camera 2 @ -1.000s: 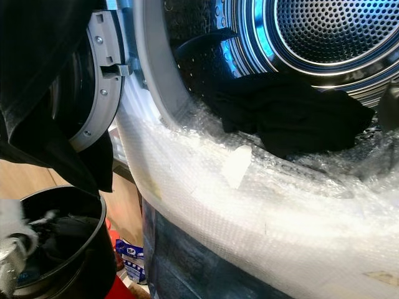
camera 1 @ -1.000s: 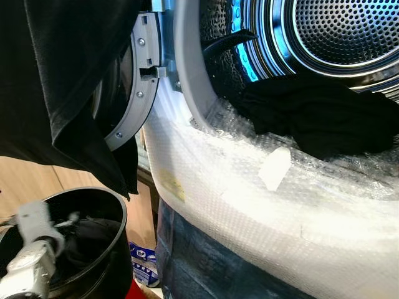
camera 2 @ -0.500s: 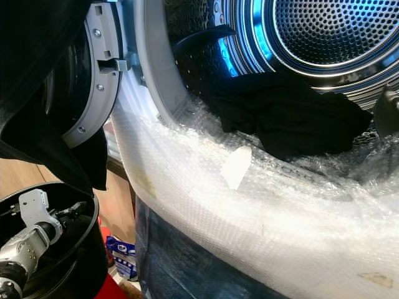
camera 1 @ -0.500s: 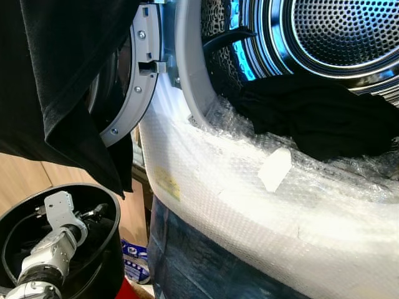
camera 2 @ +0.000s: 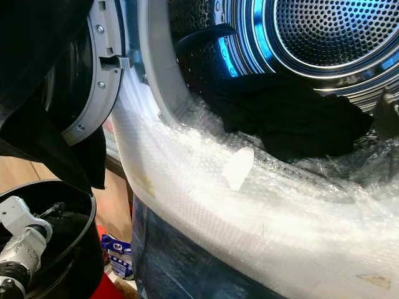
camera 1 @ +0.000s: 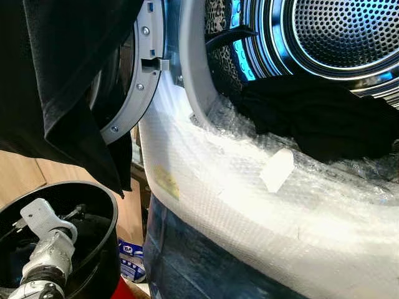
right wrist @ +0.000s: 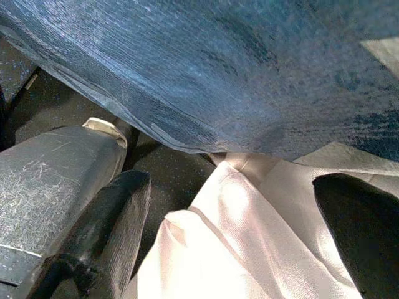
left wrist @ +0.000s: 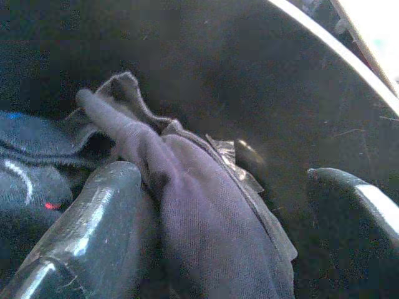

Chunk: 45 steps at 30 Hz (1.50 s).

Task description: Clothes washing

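Left wrist view: the left gripper (left wrist: pixel 212 230) is seen lowered into the black laundry bucket (camera 1: pixel 109 205), fingers spread either side of a dark purplish garment (left wrist: pixel 187 212), apparently positioned for a pick though not yet closed. A black garment (camera 1: pixel 318 115) is already laid in the washer drum (camera 1: pixel 340 31). Bubble wrap (camera 1: pixel 249 187) is draped over the drum's lip, in the transfer path. The right gripper (right wrist: pixel 230 230) is held open above pale cloth (right wrist: pixel 243 249)

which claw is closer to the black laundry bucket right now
Left. The left claw is down inside the black bucket, among dark clothes. The right claw is by pale cloth, away from it.
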### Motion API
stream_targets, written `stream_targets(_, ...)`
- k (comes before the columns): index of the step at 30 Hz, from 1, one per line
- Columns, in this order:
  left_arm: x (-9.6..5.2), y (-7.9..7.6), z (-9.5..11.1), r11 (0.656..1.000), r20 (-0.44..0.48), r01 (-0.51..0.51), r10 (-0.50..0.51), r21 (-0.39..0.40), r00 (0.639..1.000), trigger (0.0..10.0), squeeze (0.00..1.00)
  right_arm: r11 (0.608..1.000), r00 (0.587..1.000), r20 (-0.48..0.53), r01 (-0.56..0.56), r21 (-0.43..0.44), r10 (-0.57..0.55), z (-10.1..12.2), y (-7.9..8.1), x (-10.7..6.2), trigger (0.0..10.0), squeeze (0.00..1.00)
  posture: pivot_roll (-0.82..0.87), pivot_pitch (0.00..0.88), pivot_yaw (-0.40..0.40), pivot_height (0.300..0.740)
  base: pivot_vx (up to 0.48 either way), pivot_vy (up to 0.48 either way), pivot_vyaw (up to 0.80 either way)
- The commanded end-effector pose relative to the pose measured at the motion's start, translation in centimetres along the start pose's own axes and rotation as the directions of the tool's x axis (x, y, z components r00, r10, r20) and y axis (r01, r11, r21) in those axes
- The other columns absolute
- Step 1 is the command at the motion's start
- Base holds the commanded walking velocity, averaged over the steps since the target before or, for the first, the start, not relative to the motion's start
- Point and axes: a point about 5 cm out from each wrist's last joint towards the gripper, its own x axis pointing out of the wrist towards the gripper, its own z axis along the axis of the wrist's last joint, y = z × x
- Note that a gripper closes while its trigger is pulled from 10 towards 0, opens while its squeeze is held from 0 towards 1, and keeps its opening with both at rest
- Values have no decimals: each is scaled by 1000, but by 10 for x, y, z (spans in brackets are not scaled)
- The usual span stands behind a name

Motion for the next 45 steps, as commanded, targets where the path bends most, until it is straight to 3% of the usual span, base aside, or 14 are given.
stream_targets(1,1,-2,-5,999,-49,-15,13,-48,999,10000,188,1000,1000,5,3,1,-3,4,-3,-1,10000,0,-59,0,-145,740,0,0,0)
stream_targets(2,0,-2,-8,998,-65,-19,15,-58,998,10000,0,1000,1000,7,1,-1,-1,5,-3,-1,10000,0,-59,0,-145,740,0,0,0)
stream_targets(4,0,-8,-14,997,-107,16,-24,-76,994,10000,0,1000,1000,7,0,-4,0,6,-3,-1,10000,0,-59,0,-145,740,0,0,0)
stream_targets(7,-1,-19,-21,996,-159,85,-85,-5,984,10000,0,1000,1000,4,-1,-16,1,6,-3,-1,10000,0,-54,0,-143,740,0,0,0)
stream_targets(16,-2,-12,-29,994,-257,84,-64,66,964,10000,0,1000,1000,4,-11,-22,11,9,0,0,10000,0,-55,0,-134,740,0,0,0)
stream_targets(18,-5,-8,-39,988,-330,112,-70,110,942,10000,0,1000,1000,4,-16,-27,16,9,2,0,10000,0,-51,0,-123,740,0,0,0)
stream_targets(23,-8,2,-48,986,-379,96,-39,133,925,10000,0,999,1000,5,-20,-27,20,10,3,0,10000,0,-47,0,-112,740,0,0,0)
stream_targets(28,-19,18,-75,978,-483,104,-4,180,876,10000,0,999,1000,7,-30,-41,31,13,8,0,10000,0,-45,0,-98,740,0,0,0)
stream_targets(31,-22,27,-82,978,-500,89,18,191,866,10000,0,998,999,11,-36,-42,37,14,12,1,10000,0,-43,0,-94,740,0,0,0)
stream_targets(32,-23,30,-82,978,-498,78,30,195,867,4392,0,998,999,12,-38,-42,39,15,13,1,10000,0,-43,0,-94,740,0,0,0)
stream_targets(33,-23,32,-82,978,-496,73,35,197,868,0,0,998,999,13,-41,-45,42,15,14,1,10000,0,-43,0,-94,740,0,0,0)
stream_targets(45,-23,33,-80,979,-486,85,16,185,874,0,0,997,999,11,-46,-62,46,15,18,1,10000,0,-28,0,-98,740,0,0,0)
